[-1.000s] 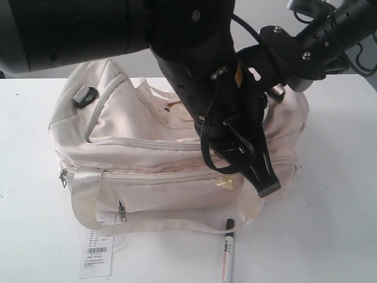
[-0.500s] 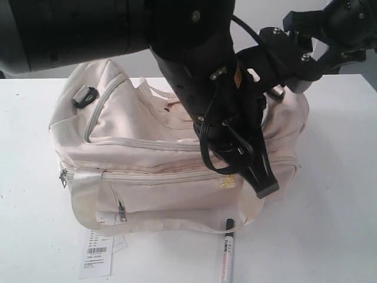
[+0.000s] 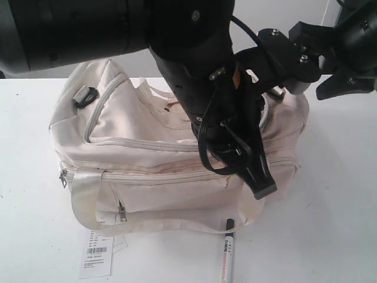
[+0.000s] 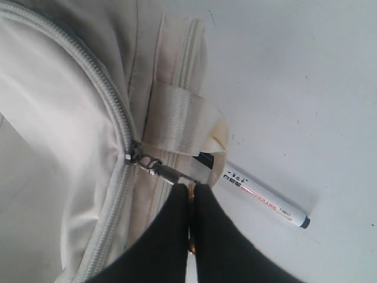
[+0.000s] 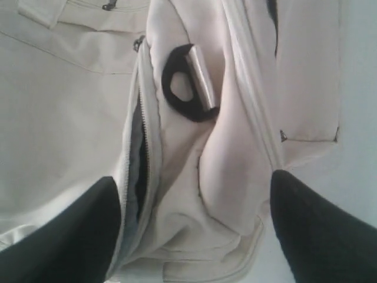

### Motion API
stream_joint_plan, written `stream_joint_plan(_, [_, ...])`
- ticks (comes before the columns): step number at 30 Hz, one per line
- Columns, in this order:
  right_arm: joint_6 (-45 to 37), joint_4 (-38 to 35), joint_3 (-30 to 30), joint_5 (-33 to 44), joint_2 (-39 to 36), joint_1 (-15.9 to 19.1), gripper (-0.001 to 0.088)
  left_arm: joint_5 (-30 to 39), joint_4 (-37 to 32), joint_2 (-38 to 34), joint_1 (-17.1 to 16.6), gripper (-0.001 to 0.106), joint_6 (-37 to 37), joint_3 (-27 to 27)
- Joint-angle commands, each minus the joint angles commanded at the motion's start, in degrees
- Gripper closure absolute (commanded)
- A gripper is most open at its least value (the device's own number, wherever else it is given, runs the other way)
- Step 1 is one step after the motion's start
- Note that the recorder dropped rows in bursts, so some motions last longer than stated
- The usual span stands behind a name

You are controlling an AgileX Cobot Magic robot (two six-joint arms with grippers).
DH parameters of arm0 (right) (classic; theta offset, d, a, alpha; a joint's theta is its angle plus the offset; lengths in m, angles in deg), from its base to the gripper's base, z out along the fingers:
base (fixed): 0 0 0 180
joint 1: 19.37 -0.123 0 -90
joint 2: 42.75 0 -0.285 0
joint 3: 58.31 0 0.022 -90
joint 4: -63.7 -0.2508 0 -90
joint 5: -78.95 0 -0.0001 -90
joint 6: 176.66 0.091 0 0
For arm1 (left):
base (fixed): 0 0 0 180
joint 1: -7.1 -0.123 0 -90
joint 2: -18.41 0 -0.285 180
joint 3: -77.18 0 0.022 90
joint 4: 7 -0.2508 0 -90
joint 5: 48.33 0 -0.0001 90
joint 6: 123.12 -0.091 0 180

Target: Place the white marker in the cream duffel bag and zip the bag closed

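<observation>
Marker placement is not yet done: the white marker point(image 3: 228, 254) is lying flat on the table point(image 3: 330, 206), close to the edge nearest the exterior camera. Its black cap is pointing at the cream duffel bag point(image 3: 147, 132) and ending just beside the bag's front. The bag is occupying the middle of the table, well back from that edge.

Judging by this, the task is sitting at an early stage. The left gripper point(image 4: 189, 191) is pinching tight on the zipper pull point(image 4: 160, 170) at one end of the curved top zipper point(image 4: 112, 100). The right gripper point(image 5: 193, 177) is hanging with its fingers spread wide above the bag's other end, holding nothing. There a short gap in the zipper is showing grey lining point(image 5: 136, 159). Widening the opening, picking up the marker, dropping it in and zipping shut are all remaining.

The bag's cloth is soft and matte and is slumping into folds. Its strap handle point(image 4: 179, 115) is a shinier ribbed webbing, looping over the marker's capped end in the left wrist view. The marker is a slim, smooth cylinder carrying red print. A black ring buckle point(image 5: 187, 82) is resting on the fabric, and a paper tag point(image 3: 97, 259) is lying near the same table edge.
</observation>
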Motion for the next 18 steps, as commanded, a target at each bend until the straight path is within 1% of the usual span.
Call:
stream_joint_plan(3, [0.4,-0.4,-2.4,-0.9,0.1,0.0,0.0201,-0.1,0.0,0.0,0.0,0.105,0.0,0.0])
stream_joint_plan(11, [-1.2,-7.7,-5.8,-3.8,0.1,0.0,0.0201,0.0,0.0,0.0,0.0,0.105,0.0,0.0])
stream_joint_plan(18, [-1.5,-7.1,-7.5,-2.9,0.1,0.0,0.0212,0.0,0.0,0.0,0.0,0.105,0.3,0.0])
